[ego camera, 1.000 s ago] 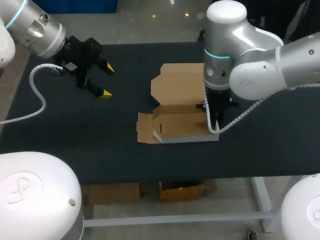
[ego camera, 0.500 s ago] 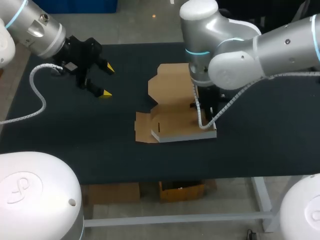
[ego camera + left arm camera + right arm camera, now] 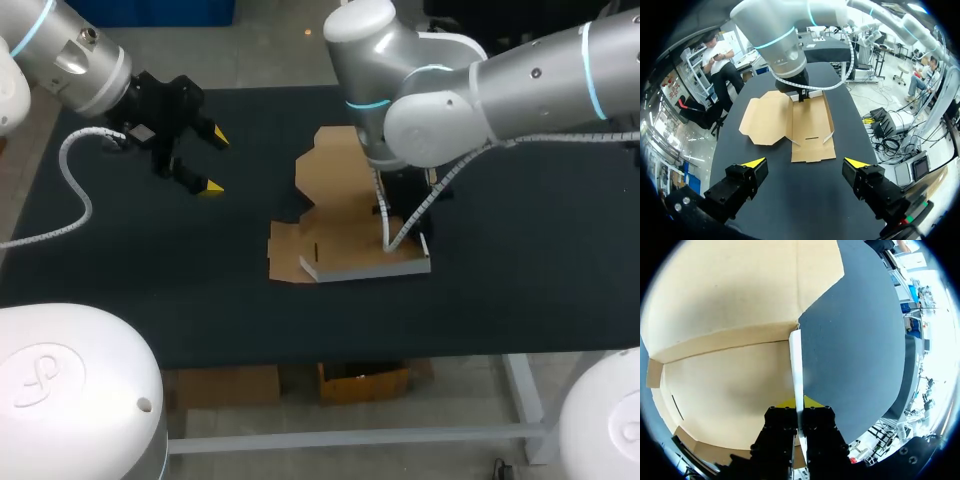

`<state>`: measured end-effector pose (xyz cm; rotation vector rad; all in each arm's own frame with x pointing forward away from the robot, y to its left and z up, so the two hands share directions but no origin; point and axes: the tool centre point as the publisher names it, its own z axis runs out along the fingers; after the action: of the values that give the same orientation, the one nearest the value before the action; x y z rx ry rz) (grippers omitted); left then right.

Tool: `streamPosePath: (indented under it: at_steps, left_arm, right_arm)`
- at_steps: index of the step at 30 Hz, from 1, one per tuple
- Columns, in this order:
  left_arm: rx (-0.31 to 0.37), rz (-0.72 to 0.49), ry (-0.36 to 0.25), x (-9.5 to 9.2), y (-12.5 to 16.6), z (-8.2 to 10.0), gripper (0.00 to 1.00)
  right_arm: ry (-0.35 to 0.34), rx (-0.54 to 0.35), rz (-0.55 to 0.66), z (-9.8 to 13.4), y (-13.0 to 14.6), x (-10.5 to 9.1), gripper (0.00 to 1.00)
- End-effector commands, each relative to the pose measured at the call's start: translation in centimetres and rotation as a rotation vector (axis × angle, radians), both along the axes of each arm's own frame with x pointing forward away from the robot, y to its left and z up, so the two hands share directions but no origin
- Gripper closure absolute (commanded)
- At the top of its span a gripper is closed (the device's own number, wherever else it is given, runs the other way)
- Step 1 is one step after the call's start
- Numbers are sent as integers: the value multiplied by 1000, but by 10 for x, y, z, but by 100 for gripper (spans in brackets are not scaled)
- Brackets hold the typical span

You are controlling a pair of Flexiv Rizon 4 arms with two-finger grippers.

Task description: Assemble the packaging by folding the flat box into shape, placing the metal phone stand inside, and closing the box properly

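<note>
Dark tabletop point(image 3: 520, 280) is being occupied near its centre by one cardboard box point(image 3: 340, 245), judged only partly folded: a side wall point(image 3: 795, 360) at its 4 o'clock is being clamped by the right gripper point(image 3: 799, 404), with the lid point(image 3: 335, 170) lying flat toward 12 o'clock. One left gripper point(image 3: 214, 162), fingers apart and empty, is being held at the box's 10 o'clock. No phone stand is being shown, so loading and closing are judged outstanding.
</note>
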<state>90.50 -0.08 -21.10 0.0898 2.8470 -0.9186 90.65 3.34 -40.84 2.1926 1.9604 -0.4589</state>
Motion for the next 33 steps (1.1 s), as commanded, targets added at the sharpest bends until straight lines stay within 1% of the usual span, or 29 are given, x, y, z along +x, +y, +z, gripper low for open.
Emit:
streamPosePath:
  at_steps: [1, 4, 10, 12, 18, 20, 22, 29, 31, 33]
  left_arm:
    - [4, -1, 2, 0, 0, 1, 0]
    - [4, -1, 2, 0, 0, 1, 0]
    - [4, -1, 2, 0, 0, 1, 0]
    - [4, -1, 2, 0, 0, 1, 0]
    - [4, -1, 2, 0, 0, 1, 0]
    - [4, -1, 2, 0, 0, 1, 0]
    - [4, -1, 2, 0, 0, 1, 0]
    - [4, -1, 2, 0, 0, 1, 0]
    - [4, -1, 2, 0, 0, 1, 0]
    - [4, -1, 2, 0, 0, 1, 0]
  right_arm:
    - [-30, 12, 4, 0, 2, -3, 100]
    - [-58, 47, 11, 0, 1, -4, 100]
    - [-121, 178, 55, 1, 1, -6, 100]
    - [-132, 220, 71, 1, 1, -6, 100]
    - [-151, 304, 109, -2, 3, -6, 100]
    - [-153, 315, 115, -2, 4, -6, 100]
    - [-157, 350, 129, -4, 5, -6, 100]
    - [-149, 380, 140, -9, 9, -5, 100]
    - [-148, 401, 139, -10, 8, -5, 100]
    - [-146, 401, 137, -10, 8, -6, 100]
